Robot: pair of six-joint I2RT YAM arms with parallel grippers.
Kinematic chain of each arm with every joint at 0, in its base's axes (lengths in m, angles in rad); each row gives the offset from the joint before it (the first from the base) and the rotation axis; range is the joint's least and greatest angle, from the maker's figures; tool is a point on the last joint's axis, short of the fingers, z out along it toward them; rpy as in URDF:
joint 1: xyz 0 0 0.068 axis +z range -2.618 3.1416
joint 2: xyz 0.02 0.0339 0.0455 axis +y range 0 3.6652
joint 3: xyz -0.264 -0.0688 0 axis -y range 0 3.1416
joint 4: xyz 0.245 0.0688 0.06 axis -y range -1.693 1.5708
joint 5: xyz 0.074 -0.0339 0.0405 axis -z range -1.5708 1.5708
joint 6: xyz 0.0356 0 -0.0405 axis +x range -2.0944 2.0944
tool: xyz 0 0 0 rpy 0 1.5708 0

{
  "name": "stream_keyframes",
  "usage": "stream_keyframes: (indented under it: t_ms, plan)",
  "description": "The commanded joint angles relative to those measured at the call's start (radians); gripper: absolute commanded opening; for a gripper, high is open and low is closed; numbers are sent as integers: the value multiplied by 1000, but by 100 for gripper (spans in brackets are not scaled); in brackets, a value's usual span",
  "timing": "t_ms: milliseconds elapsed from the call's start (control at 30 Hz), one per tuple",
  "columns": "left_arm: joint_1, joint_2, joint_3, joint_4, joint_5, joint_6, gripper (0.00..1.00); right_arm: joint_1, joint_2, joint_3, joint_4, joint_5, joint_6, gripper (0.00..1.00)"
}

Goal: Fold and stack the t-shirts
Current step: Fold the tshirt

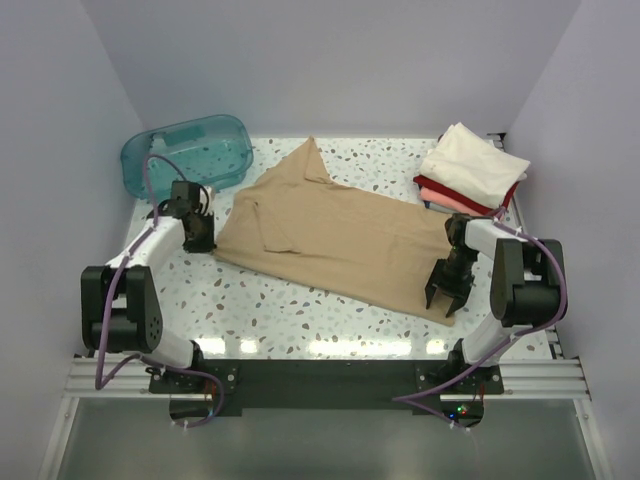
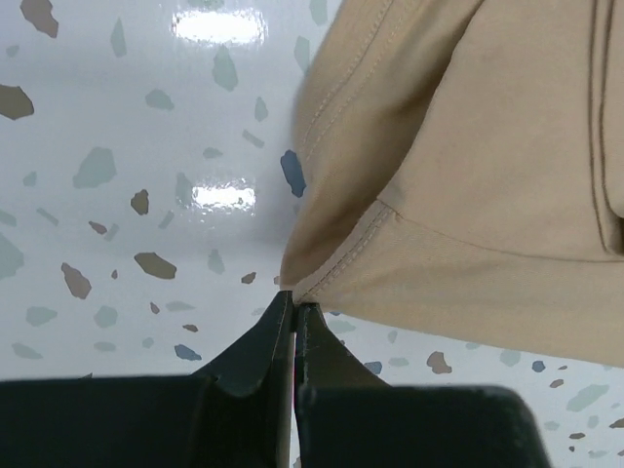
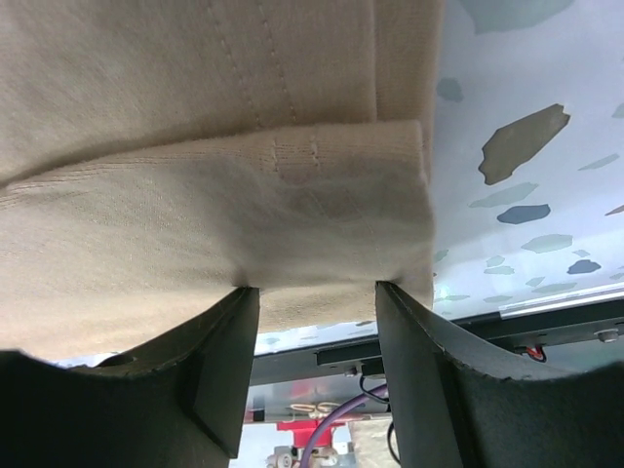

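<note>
The speckled tabletop (image 1: 300, 310) carries the tan t-shirt (image 1: 330, 235), spread flat and mostly smooth. Its long axis runs from the left hand (image 1: 200, 240) across to the right hand (image 1: 447, 290), and one pointed flap reaches away from both. The teal tub (image 1: 185, 150) sits beyond the left hand. Folded t-shirts (image 1: 470, 165), cream over pink and red, lie stacked beyond the right hand. The left hand is clenched on the shirt's corner. The right hand's fingers stand apart, straddling the hem.

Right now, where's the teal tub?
Top view: the teal tub is at the far left of the table, left of the tan t-shirt, beyond the left hand.
</note>
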Motion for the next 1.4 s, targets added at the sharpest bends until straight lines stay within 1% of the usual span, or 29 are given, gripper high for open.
stream_keyframes:
  t_ms: [0, 33, 133, 167, 233, 267, 333, 367, 433, 600, 700, 800, 867, 900, 933, 1000, 1100, 1167, 1200, 1233, 1300, 1367]
  plan:
    - [-43, 28, 20, -70, -105, 23, 0, -2, 44, -11, 96, 162, -12, 55]
    - [-57, 38, 22, -82, -110, 21, 1, -2, 44, -9, 96, 163, -14, 55]
    - [-79, 90, 51, -139, -191, -1, 6, 0, 42, -6, 92, 174, -17, 55]
    - [-80, 109, 61, -148, -210, -12, 12, 0, 41, -6, 92, 174, -17, 56]
    - [-80, 123, 74, -182, -251, -29, 21, 0, 41, -6, 92, 179, -20, 56]
    - [-80, 130, 84, -194, -288, -46, 29, -1, 41, -6, 92, 177, -21, 56]
    - [-80, 133, 94, -222, -313, -55, 38, -2, 38, -6, 92, 176, -21, 56]
    - [-80, 130, 104, -231, -316, -66, 45, -2, 39, -6, 93, 177, -23, 56]
    - [-80, 123, 117, -260, -323, -75, 48, -1, 35, -3, 90, 177, -21, 56]
    - [-82, 62, 178, -296, -281, -75, 51, 0, -2, 18, 69, 176, -31, 56]
    - [-103, 14, 235, -320, -256, -86, 52, 0, -37, 47, 47, 162, -34, 56]
    - [-118, -27, 282, -319, -199, -106, 52, 9, -57, 83, 21, 151, -31, 56]
    - [-123, -63, 276, -293, -118, -135, 52, 25, -73, 115, 3, 147, -26, 55]
    - [-123, -75, 260, -243, -81, -147, 52, 25, -77, 126, -3, 145, -18, 56]
    - [-125, -92, 218, -215, -19, -172, 52, 58, -85, 142, -8, 142, -15, 55]
    - [-126, -92, 175, -150, 107, -221, 52, 80, -91, 162, -23, 131, -2, 55]
    - [-126, -86, 42, -40, 227, -276, 52, 107, -109, 176, -28, 116, 9, 55]
    - [-126, -84, -10, 51, 262, -297, 52, 114, -123, 170, 1, 82, 12, 56]
    - [-126, -80, -61, 84, 296, -317, 51, 114, -123, 158, 12, 70, 14, 56]
    - [-126, -75, -85, 156, 316, -328, 51, 114, -117, 150, 36, 59, 12, 56]
    - [-126, -46, -144, 218, 361, -351, 51, 115, -100, 129, 59, 36, 12, 56]
    - [-125, -11, -164, 262, 370, -356, 51, 115, -65, 107, 90, 22, 0, 55]
